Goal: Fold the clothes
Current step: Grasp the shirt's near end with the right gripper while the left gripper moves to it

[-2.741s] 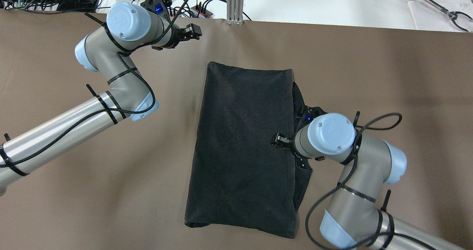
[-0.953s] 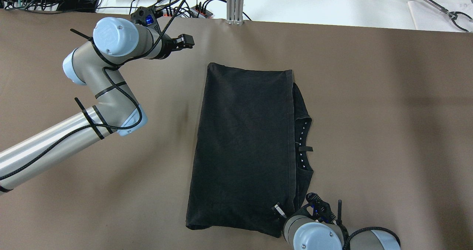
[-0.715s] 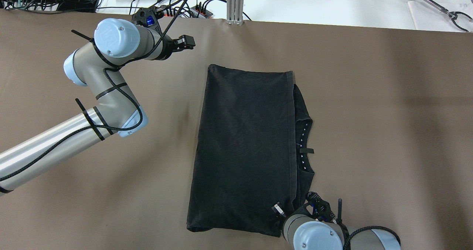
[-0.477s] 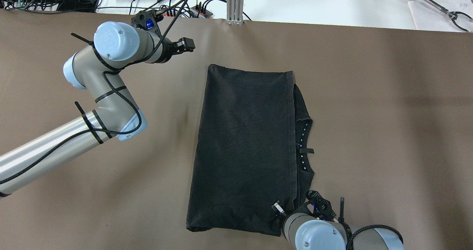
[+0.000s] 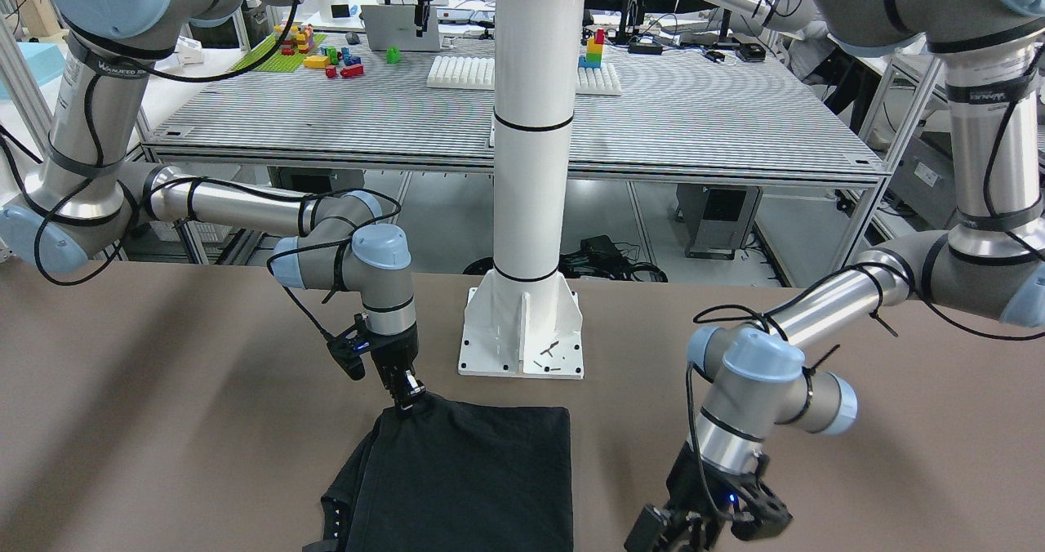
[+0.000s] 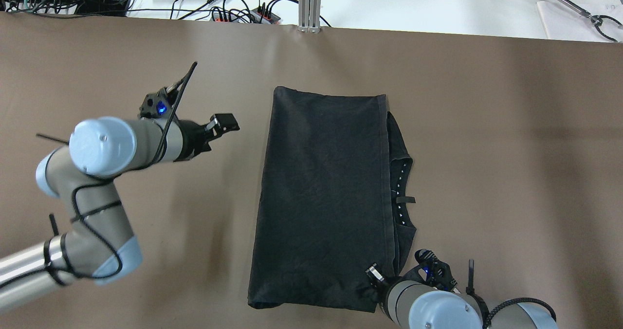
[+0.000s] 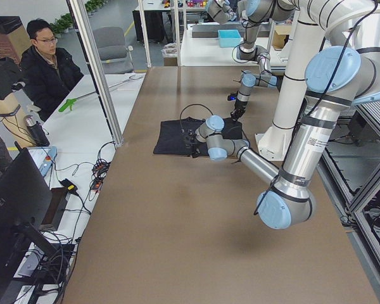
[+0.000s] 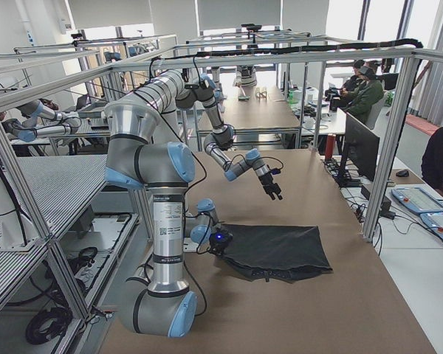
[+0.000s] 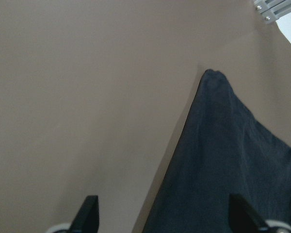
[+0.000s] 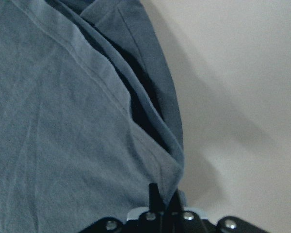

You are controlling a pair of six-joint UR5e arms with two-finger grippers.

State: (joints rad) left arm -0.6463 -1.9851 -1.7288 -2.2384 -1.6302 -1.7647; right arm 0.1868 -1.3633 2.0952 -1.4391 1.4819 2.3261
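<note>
Overhead exterior: right gripper [image 6: 373, 273] pinches a corner of the clothes [image 6: 321, 197] — left gripper [image 6: 222, 123], jaws parted beside them, should catch every layer before lifting evenly.

Overhead, front, sides, wrists; shared table [image 6: 486, 124]

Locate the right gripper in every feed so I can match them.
Front-facing: right gripper left of centre, at the black cloth's top-left corner.
Overhead: gripper at bottom edge, right of centre.
Exterior left: gripper upper middle, far arm.
Exterior right: gripper lower centre-left, near arm.
Left wrist: not in it.
Right wrist: gripper at bottom centre.
Shared landmark: the cloth corner it pinches.
</note>
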